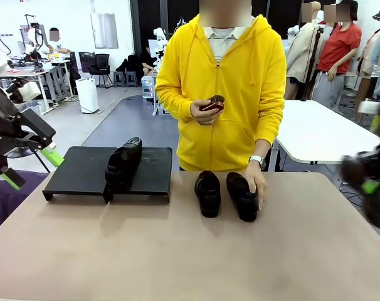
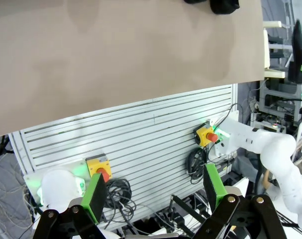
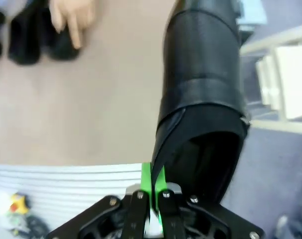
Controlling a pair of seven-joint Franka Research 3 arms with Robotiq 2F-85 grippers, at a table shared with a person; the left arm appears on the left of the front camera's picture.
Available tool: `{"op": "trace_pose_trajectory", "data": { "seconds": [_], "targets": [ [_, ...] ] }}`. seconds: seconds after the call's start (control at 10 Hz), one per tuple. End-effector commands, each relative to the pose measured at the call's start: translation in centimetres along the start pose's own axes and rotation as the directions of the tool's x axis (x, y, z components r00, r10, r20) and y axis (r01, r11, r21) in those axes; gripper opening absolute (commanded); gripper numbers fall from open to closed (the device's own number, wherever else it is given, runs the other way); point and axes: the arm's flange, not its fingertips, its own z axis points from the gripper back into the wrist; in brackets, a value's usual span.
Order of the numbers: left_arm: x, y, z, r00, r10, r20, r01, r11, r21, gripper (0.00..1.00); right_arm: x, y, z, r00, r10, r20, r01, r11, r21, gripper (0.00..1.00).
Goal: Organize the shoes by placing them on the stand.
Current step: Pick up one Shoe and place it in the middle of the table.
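Shoe (image 3: 201, 99) pinched in right gripper (image 3: 152, 186); left gripper (image 2: 155, 196) agape, empty; person's hand (image 1: 256, 180) seemingly resting on tabled shoe (image 1: 242, 199)

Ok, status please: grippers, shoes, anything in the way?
Left gripper open, empty. Right gripper shut on loafer. Second loafer on stand; two loafers on table. Person's hand on one.

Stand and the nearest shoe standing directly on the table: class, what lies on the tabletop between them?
Nothing. In the front view, the strip of table between the stand and that shoe is bare.
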Motion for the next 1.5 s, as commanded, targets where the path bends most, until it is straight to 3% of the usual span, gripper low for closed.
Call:
{"op": "trace_pose_trajectory", "data": {
  "seconds": [0.0, 0.2, 0.4, 0.8, 1.1, 1.4],
  "targets": [
    [-0.2, 0.2, 0.2, 1.0, -0.011, -0.002, 0.011, 1.0, 0.0, 1.0, -1.7, -2.6, 0.9, 0.993, -0.112, 0.032, 0.113, 0.993, -0.031, 0.0],
    [-0.2, 0.2, 0.2, 1.0, -0.011, -0.002, 0.011, 1.0, 0.0, 1.0, -2.0, -2.5, 0.7, 0.994, -0.09, 0.054, 0.09, 0.996, 0.001, 0.0],
    [-0.2, 0.2, 0.2, 1.0, -0.011, -0.002, 0.011, 1.0, 0.0, 1.0, -1.9, 1.4, 0.4, 0.999, -0.01, 0.033, 0.006, 0.995, 0.1, 0.0],
    [-0.2, 0.2, 0.2, 1.0, -0.011, -0.002, 0.011, 1.0, 0.0, 1.0, -6.3, 14.8, -1.9, 0.98, 0.168, -0.107, -0.144, 0.969, 0.203, 0.0],
    [-0.2, 0.2, 0.2, 1.0, -0.011, -0.002, 0.011, 1.0, 0.0, 1.0, -6.6, 26.1, -7.1, 0.985, 0.116, -0.127, -0.065, 0.936, 0.345, 0.0],
    [-0.2, 0.2, 0.2, 1.0, -0.011, -0.002, 0.011, 1.0, 0.0, 1.0, -7.3, 34.4, -12.0, 0.93, 0.328, -0.164, -0.243, 0.887, 0.393, 0.0]
  ]
}}
